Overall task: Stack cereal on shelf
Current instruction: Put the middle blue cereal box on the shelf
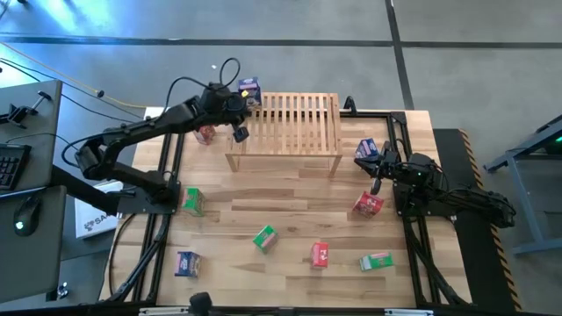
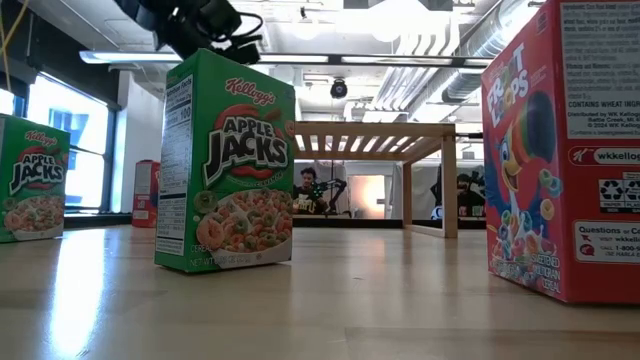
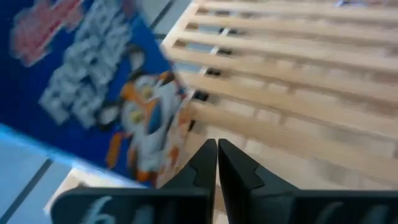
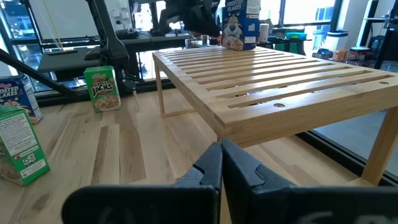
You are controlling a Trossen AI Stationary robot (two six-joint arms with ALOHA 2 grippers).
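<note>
The shelf (image 1: pixel 285 127) is a light wood slatted rack at the table's far middle. One blue cereal box (image 1: pixel 250 90) stands upright with its bottom on the slats at the shelf's far left corner (image 4: pixel 239 25). My left gripper (image 1: pixel 239 132) hangs shut and empty just beside that box, over the shelf's left end; its wrist view shows the box (image 3: pixel 99 87) close beside the shut fingers (image 3: pixel 216 155). My right gripper (image 1: pixel 376 183) waits shut at the table's right, level, facing the shelf (image 4: pixel 267 81).
Loose boxes stand on the table: red (image 1: pixel 205 133) under the left arm, green (image 1: pixel 193 200), blue (image 1: pixel 187 262), green (image 1: pixel 264 237), red (image 1: pixel 319 254), green (image 1: pixel 376 261), red (image 1: pixel 368 204), blue (image 1: pixel 366 149) by the right gripper. Bare wood lies in front of the shelf.
</note>
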